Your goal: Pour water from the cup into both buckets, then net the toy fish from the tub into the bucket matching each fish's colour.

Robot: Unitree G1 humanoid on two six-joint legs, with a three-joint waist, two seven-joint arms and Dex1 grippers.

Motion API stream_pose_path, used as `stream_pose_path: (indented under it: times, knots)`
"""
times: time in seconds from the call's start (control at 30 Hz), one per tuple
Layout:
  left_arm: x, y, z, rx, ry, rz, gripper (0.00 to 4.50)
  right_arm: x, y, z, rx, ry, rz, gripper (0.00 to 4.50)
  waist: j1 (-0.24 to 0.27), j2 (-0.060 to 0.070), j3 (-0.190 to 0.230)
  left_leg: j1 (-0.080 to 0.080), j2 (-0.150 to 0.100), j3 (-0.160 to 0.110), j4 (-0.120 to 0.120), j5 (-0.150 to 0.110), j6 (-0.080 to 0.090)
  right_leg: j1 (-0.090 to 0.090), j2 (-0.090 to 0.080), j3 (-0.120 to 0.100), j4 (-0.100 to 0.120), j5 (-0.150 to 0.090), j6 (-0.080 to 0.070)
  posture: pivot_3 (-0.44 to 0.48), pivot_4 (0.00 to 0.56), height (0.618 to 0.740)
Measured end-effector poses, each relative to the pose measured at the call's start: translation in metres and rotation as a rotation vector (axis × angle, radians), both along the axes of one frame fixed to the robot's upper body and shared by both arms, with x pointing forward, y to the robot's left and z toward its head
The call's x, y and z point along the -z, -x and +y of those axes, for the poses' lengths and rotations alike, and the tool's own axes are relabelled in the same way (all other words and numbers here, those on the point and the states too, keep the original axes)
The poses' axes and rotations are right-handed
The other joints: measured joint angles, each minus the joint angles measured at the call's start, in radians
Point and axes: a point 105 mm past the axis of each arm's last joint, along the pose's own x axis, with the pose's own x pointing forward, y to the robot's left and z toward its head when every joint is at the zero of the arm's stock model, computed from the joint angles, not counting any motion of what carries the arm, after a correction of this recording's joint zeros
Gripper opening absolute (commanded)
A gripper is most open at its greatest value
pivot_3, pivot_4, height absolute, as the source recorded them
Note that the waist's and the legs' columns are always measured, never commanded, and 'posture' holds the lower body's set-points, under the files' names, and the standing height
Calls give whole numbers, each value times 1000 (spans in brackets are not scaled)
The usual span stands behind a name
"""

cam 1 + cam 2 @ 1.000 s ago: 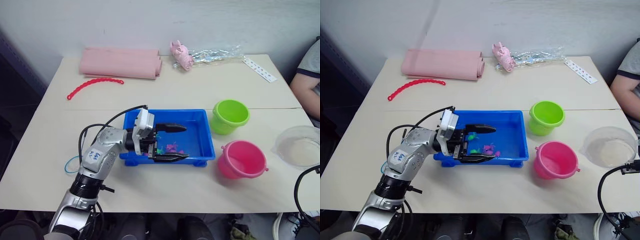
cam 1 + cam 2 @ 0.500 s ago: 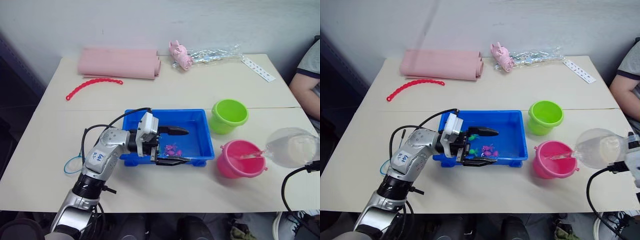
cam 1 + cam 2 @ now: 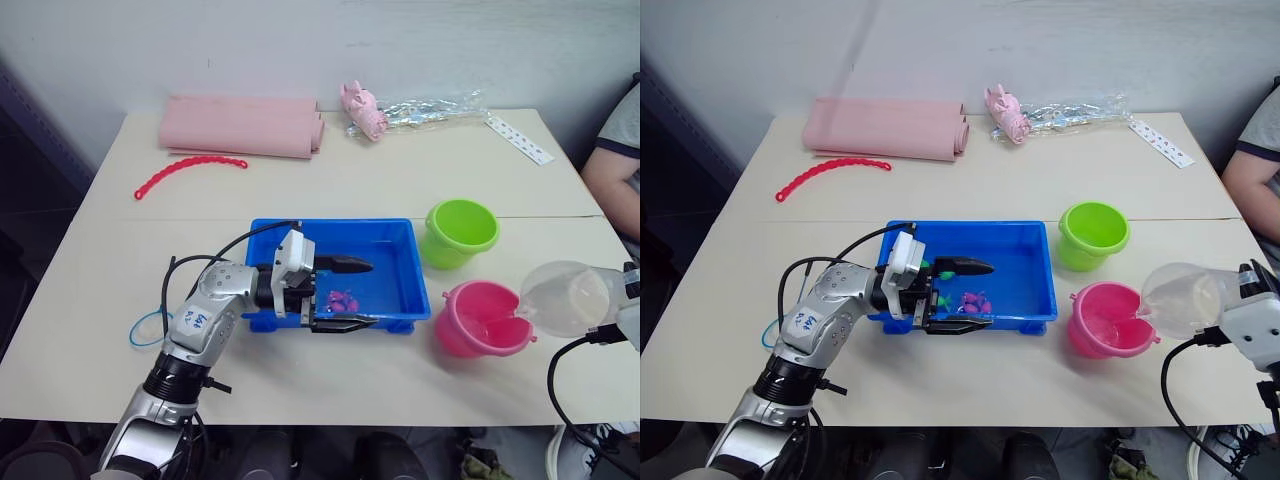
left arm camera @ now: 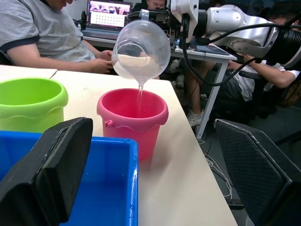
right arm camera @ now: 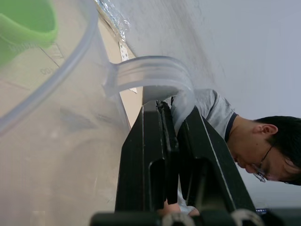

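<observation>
The clear cup (image 3: 570, 298) hangs tilted just right of the pink bucket (image 3: 483, 318). My right gripper (image 5: 171, 113) is shut on the cup's handle (image 5: 146, 75). A thin stream of water falls from the cup's lip (image 4: 140, 85) into the pink bucket (image 4: 134, 115). The green bucket (image 3: 462, 230) stands behind it, beside the blue tub (image 3: 400, 235). Tiny pink and green toy fish (image 3: 345, 298) lie in the tub's front part. My left gripper (image 3: 372, 293) is open over them, holding nothing. The net's blue hoop (image 3: 147, 327) lies on the table left of my left arm.
At the back of the table lie a rolled pink mat (image 3: 240, 125), a red beaded chain (image 3: 190, 172), a pink pig toy (image 3: 362, 110), a clear plastic bag (image 3: 430, 105) and a white strip (image 3: 518, 138). A person (image 3: 615, 150) sits at the table's right end.
The cup went from nearly level at the right to tilted over the pink bucket, and water now runs out. My left gripper stays open over the tub.
</observation>
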Motion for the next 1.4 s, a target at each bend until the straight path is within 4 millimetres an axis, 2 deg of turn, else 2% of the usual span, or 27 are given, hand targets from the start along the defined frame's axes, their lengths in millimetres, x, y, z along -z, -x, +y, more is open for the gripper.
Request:
stream_pose_path:
  times: [0.73, 1.07, 1.23, 1.4]
  knots:
    - [3, 3, 0, 1, 10, 19, 4500, -6, -3, 0, -5, 46, -54, 41, 0, 0, 0, 0, 0, 0, 1, 0, 0, 0, 0, 0, 1, 0, 0, 0, 150, 740]
    - [4, 2, -2, -3, -1, -6, 4500, 2, -5, 2, -15, 35, -54, 41, -1, 0, 0, 0, 0, 0, 1, 0, 0, 0, 0, 0, 1, 0, 0, 0, 150, 740]
    - [3, 1, -2, -13, 9, -5, 4500, 9, -2, 1, -8, -122, -90, 41, 0, 0, 0, 0, 0, 0, 1, 0, 0, 0, 0, 0, 2, 0, 0, 0, 150, 740]
    - [-10, -12, 15, -115, 84, 70, 4500, 12, 0, 0, -22, -284, -109, 41, -1, 0, 0, 0, 0, -1, 1, 0, 0, 0, 0, 0, 2, 0, 0, 0, 150, 740]
